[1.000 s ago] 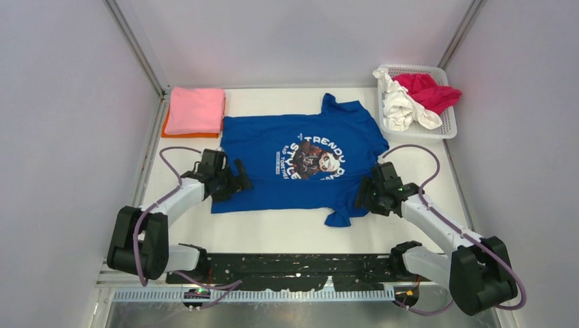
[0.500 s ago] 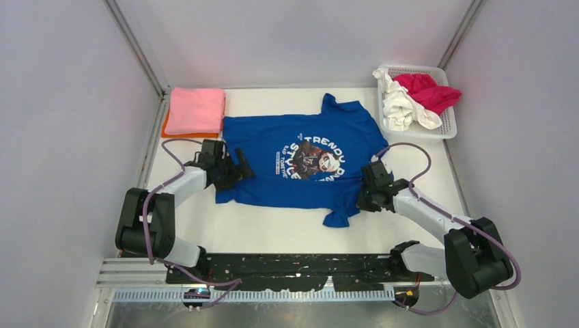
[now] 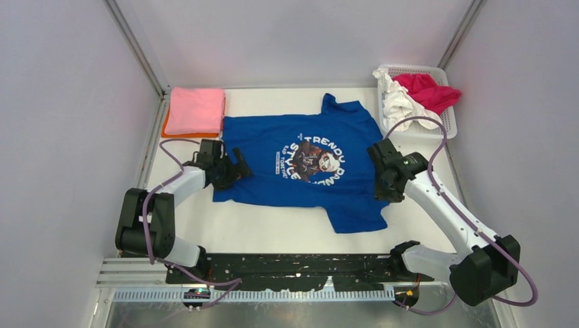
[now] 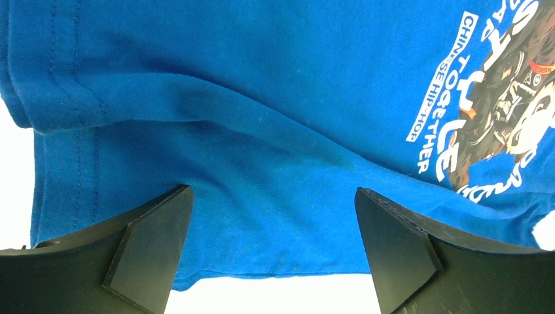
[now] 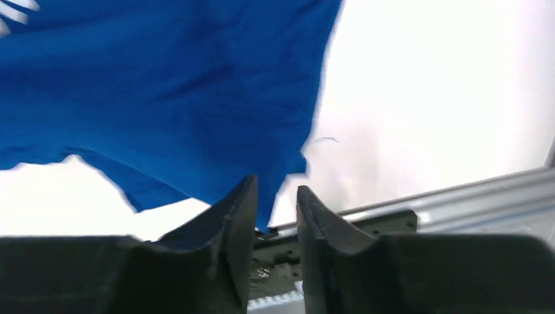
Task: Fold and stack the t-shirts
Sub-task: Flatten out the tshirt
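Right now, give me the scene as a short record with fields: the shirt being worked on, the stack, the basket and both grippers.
Shirt on table: royal-blue cotton t-shirt with round dark graphic, spread out, print up
Stack: folded pink t-shirt lying on folded orange t-shirt, far left corner
Basket: white plastic mesh basket, far right, holding crumpled white t-shirt and crimson t-shirt
Left gripper: open, over the blue shirt near its left edge
Right gripper: at the blue shirt's right edge, jaws nearly together; grip unclear
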Controlling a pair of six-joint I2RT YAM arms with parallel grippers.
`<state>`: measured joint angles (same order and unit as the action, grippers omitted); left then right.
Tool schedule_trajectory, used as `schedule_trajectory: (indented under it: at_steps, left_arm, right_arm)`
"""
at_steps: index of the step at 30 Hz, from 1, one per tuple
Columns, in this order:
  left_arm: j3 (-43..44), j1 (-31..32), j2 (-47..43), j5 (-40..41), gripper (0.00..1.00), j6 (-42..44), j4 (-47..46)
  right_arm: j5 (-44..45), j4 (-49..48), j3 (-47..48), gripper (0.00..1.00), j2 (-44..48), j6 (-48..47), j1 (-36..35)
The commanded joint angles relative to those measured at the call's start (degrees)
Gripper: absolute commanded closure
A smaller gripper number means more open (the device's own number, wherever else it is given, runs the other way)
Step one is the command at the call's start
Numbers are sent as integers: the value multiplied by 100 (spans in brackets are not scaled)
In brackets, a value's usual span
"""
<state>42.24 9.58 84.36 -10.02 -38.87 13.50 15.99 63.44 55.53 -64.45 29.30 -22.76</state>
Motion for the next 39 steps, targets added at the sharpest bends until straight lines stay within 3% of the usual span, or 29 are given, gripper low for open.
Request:
schedule_trajectory:
  at_steps: [1, 3, 6, 7, 11, 16, 19, 22, 26, 30, 34, 39]
  left_arm:
    - [-52, -71, -23, 168, 0, 55, 231]
    - [-91, -75, -145, 65, 0, 49, 241]
    - [-202, -64, -460, -154, 0, -3, 254]
    - [-252, -56, -609, -192, 0, -41, 267]
    - [-391, -18, -1354, 113, 0, -90, 725]
    - [-646, -18, -2451, 1248, 0, -237, 1702]
    - [-894, -22, -2934, 1429, 0, -330, 1970]
    - [-1037, -26, -3148, 1354, 0, -413, 1991]
    - [-1062, -23, -3111, 1375, 0, -446, 2017]
    - [-1003, -31, -2930, 1457, 0, -439, 1928]
    - [-897, -35, -2732, 1454, 0, -412, 1867]
    - [-867, -51, -2608, 1494, 0, -350, 1859]
  right_arm:
    - [756, 700, 157, 41, -263, 37, -35]
    - [957, 535, 138, 21, -356, 105, -34]
    - [1254, 133, 150, 2, -201, 171, -32]
    - [1278, 15, 125, 0, -122, 152, -29]
    - [809, -1213, -267, 5, 726, -75, -30]
    - [-842, -2849, -1112, 5, 1824, -317, -27]
    - [-1723, -2812, -1372, 5, 1901, -455, -38]
    - [-2030, -2406, -1472, 5, 1826, -302, -85]
    - [-2596, -2211, -1963, 5, 1807, 11, -626]
    - [-2662, -2314, -2226, 5, 1498, 321, -1638]
    - [-2430, -2627, -2366, 5, 860, 452, -1822]
    - [-694, -2761, -2112, 5, 18, 416, -1562]
